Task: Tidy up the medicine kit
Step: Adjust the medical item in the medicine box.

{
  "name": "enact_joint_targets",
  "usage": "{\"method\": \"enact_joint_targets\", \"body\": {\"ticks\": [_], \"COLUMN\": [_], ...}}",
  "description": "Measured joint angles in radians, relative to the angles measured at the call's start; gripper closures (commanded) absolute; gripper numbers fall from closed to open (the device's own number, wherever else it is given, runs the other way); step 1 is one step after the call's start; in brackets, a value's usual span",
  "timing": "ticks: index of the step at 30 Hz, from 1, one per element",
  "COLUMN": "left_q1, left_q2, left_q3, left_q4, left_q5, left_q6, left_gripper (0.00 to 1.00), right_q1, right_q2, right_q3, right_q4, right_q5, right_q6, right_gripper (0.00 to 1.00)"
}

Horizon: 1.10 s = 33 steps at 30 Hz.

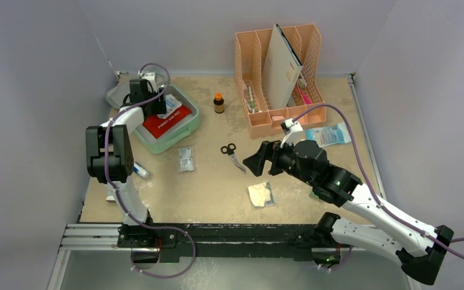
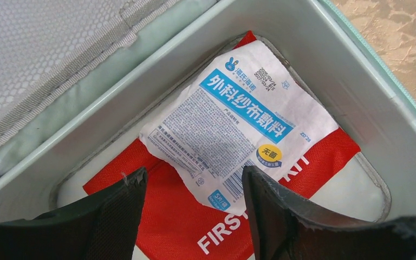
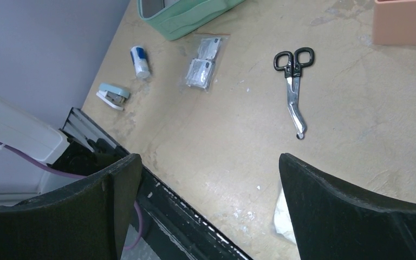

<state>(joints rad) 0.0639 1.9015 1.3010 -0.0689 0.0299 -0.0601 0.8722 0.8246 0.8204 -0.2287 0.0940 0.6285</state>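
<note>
The mint-green medicine kit (image 1: 188, 128) stands open at the back left, its lid (image 1: 115, 96) laid back. Inside lies a red first-aid pouch (image 2: 173, 222), with a white and blue gauze packet (image 2: 238, 124) flat on top of it. My left gripper (image 2: 195, 179) hangs part open over the red pouch, inside the kit's walls (image 2: 325, 65); the packet's near corner lies below the gap, free of both fingers. In the top view, the left gripper (image 1: 155, 109) is over the kit. My right gripper (image 1: 255, 163) is open and empty above the table's middle, and the right wrist view shows bare table under it (image 3: 208, 162).
On the table lie scissors (image 1: 233, 156), a small clear packet (image 1: 186, 159), a white pad packet (image 1: 260, 194), a brown bottle (image 1: 219, 103), a blue packet (image 1: 331, 134) and a small tube (image 1: 140, 171). A peach file organizer (image 1: 278, 78) stands at the back. A small stapler (image 3: 112, 96) sits near the left edge.
</note>
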Motion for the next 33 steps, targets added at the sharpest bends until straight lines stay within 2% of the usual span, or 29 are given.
{"method": "enact_joint_targets", "body": {"ticks": [12, 28, 31, 33], "left_q1": [0.002, 0.002, 0.002, 0.002], "left_q2": [0.061, 0.097, 0.096, 0.088], "left_q3": [0.002, 0.076, 0.098, 0.109], "left_q4": [0.0, 0.03, 0.002, -0.031], "left_q5": [0.043, 0.113, 0.126, 0.132], "left_q6": [-0.06, -0.049, -0.042, -0.032], "left_gripper": [0.38, 0.4, 0.4, 0.33], "right_q1": [0.0, 0.0, 0.0, 0.0], "right_q2": [0.005, 0.045, 0.045, 0.045], "right_q3": [0.0, 0.032, 0.032, 0.032], "right_q4": [-0.006, -0.017, -0.024, -0.039], "right_q5": [0.021, 0.023, 0.024, 0.038], "right_q6": [0.0, -0.011, -0.011, -0.008], "right_gripper": [0.01, 0.01, 0.01, 0.01]}}
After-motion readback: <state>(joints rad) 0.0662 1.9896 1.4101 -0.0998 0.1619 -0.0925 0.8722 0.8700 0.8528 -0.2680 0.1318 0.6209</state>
